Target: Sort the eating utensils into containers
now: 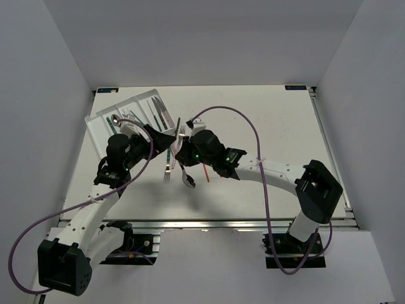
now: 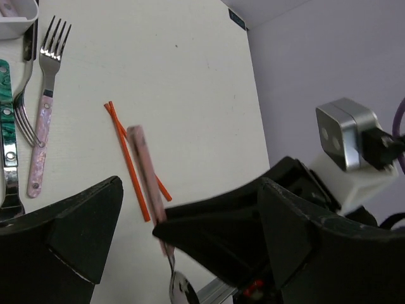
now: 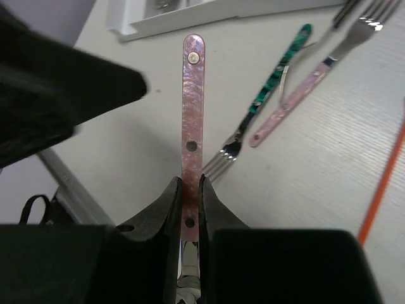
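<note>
Right tool (image 3: 190,188) grips the pink spoon (image 3: 193,107) firmly. Best lay it lengthwise into a tray (image 1: 93,124) slot, while the left tool (image 2: 190,202) stands wide apart.

Tray (image 1: 130,102) far left on the table (image 1: 266,126); forks (image 2: 41,120) lie between it and the chopsticks (image 2: 119,136)

A cream-white table (image 1: 272,126) fills the middle of the top view, boxed in by plain pale grey walls. The back wall (image 1: 202,38) stands at 12 o'clock, the left wall (image 1: 38,114) at 9 o'clock and the right wall (image 1: 373,95) at 3 o'clock. A silver metal rail (image 1: 215,222) runs along the table's edge at 6 o'clock. A small dark bracket (image 1: 107,89) sits at the far corner at 11 o'clock, a second bracket (image 1: 295,87) at 1 o'clock. The light is soft and even, leaving faint shadows on the tabletop.
</note>
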Controlling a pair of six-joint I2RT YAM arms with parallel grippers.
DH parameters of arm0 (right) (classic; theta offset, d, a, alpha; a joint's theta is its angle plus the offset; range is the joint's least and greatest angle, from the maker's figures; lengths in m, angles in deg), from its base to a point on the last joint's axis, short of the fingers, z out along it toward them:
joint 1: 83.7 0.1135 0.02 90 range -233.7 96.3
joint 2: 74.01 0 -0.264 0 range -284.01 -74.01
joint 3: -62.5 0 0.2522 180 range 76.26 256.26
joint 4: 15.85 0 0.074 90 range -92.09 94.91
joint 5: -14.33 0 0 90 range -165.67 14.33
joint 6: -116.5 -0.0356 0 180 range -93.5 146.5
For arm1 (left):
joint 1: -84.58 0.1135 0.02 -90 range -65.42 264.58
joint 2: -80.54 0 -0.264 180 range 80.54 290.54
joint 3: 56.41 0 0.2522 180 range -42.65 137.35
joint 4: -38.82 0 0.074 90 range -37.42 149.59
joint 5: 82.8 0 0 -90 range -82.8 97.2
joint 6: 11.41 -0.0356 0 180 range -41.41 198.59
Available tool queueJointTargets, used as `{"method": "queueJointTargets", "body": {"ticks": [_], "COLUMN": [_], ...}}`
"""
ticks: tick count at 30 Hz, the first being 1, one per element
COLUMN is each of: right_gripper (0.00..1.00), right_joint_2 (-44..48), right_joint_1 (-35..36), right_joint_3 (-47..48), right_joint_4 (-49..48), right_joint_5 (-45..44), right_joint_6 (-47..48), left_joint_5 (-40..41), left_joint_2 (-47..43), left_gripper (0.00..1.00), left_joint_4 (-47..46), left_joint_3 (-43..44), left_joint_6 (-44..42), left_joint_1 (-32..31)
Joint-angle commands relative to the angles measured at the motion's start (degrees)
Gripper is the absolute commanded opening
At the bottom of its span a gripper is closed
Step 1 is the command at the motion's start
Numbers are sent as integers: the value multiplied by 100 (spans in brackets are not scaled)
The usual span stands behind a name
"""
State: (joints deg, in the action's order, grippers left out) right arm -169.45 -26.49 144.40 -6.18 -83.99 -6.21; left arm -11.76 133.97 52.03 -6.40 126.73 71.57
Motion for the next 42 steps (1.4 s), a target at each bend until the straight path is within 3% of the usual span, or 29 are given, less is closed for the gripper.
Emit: {"method": "queueJointTargets", "body": {"ticks": [1, 3, 8, 10, 13, 14, 18, 19, 20, 21, 22, 23, 25, 28, 30, 33, 37, 38, 42], "right_gripper": [0, 0, 0, 0, 0, 0, 0, 0, 9, 30, 82, 89, 89, 89, 89, 89, 89, 89, 89], "right_joint_2": [201, 254, 385, 429, 447, 438, 333, 307, 315, 333, 420, 490, 744, 1201, 1474, 1967, 2389, 2424, 2574], "right_joint_1": [185, 316, 501, 502, 502, 502, 484, 475, 440, 414, 379, 274, 90, -367, -658, -860, -1045, -1106, -1230], "right_joint_3": [-178, -117, -99, -125, -169, -152, -12, 58, 94, 103, 86, 51, -150, -485, -906, -1364, -1663, -1707, -1918], "right_joint_4": [-979, -979, -1032, -1058, -1207, -1207, -1129, -1085, -1015, -936, -709, -558, -147, 119, 155, 129, 190, 199, 199], "right_joint_5": [533, 445, 129, 76, 172, 164, -29, -47, -56, -82, -265, -406, -618, -575, -435, -399, -250, -197, 40], "right_joint_6": [229, 282, 248, 230, 274, 283, 405, 432, 458, 458, 432, 397, 310, 239, 230, 370, 537, 564, 660], "left_joint_5": [278, 401, 428, 446, 262, 209, 94, 155, 408, 628, 952, 1730, 2299, 2257, 2693, 2644, 2539, 2581, 2740], "left_joint_2": [132, 159, 273, 256, 229, 247, 379, 431, 466, 510, 580, 781, 1106, 2046, 3012, 4258, 5579, 5886, 7082], "left_gripper": [95, 92, 72, 71, 44, 24, 0, 0, 0, 0, 0, 0, 0, 0, 0, 0, 0, 0, 0], "left_joint_4": [-182, -59, 29, 214, 100, -48, 29, 256, 667, 923, 1248, 1895, 2348, 2806, 3306, 3782, 3887, 4279, 4424], "left_joint_3": [101, 128, 189, 198, 172, 172, 434, 531, 654, 795, 1214, 1453, 2154, 3085, 3728, 4933, 6504, 7431, 8581], "left_joint_6": [187, 143, 73, 55, 81, 125, 3, -76, -181, -452, -637, -987, -1314, -1964, -2422, -2582, -2608, -2669, -2669], "left_joint_1": [-131, -131, -131, -140, -140, -140, -140, -131, -131, -122, -114, -87, 236, 1203, 1816, 2441, 2637, 2638, 2655]}}
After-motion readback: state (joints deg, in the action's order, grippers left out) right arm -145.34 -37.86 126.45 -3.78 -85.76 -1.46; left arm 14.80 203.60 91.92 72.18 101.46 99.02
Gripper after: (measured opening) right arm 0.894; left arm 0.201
